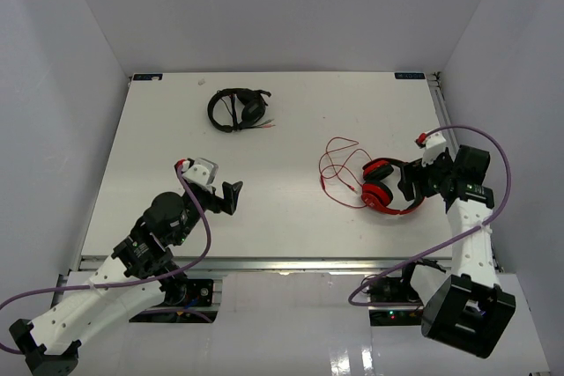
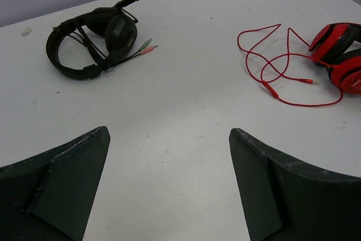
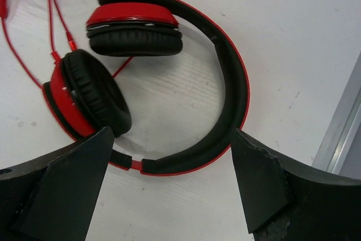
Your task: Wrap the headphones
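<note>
Headphones [image 1: 388,193] lie flat on the worktop [image 1: 291,129], right side, cable [image 1: 339,165] sprawled loose.
Right claw [image 3: 170,134] hangs spread over the headband [image 3: 231,77], likely lining up a grab; left claw [image 2: 169,131] hovers spread, empty, well apart.

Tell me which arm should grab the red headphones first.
Right. The right pincer, open, hangs directly over the red headphones; the left pincer sits far off, nearer the black headset.
</note>
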You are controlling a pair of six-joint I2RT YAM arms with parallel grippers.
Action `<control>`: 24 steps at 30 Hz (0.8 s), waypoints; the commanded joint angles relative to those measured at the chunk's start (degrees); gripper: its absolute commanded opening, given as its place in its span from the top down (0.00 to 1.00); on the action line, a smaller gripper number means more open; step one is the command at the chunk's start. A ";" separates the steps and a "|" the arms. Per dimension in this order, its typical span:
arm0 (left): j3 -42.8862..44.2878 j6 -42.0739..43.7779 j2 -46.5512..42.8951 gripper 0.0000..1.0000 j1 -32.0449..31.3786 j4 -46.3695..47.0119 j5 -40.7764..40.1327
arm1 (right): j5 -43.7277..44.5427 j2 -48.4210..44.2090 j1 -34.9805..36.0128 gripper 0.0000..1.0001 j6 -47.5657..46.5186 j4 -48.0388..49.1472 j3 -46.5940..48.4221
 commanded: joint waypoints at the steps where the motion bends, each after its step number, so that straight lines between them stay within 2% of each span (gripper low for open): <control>1: -0.10 0.19 0.00 0.02 0.14 0.17 0.58 | 7.93 6.82 -0.13 0.10 8.63 5.31 1.88; 4: -0.18 0.21 -0.14 0.02 0.22 0.17 0.41 | 6.78 13.41 -0.13 0.10 8.00 3.86 3.95; 9: -0.11 0.38 -0.06 0.02 0.14 0.17 0.57 | 8.73 19.07 -0.13 0.06 8.00 5.09 4.90; 15: 0.00 0.47 -0.33 0.02 0.15 0.27 0.95 | 18.59 21.41 -0.13 0.02 7.19 12.55 2.29; 18: 0.04 0.47 -0.33 0.02 0.19 0.34 1.31 | 20.05 23.04 -0.13 0.01 6.41 16.49 0.33; 19: 0.08 0.47 -0.31 0.02 0.14 0.35 1.49 | 19.72 24.26 -0.11 0.03 6.48 16.80 0.54; 24: 0.00 0.47 -0.32 0.02 0.14 0.35 1.52 | 16.87 32.59 0.02 0.26 7.72 15.40 3.87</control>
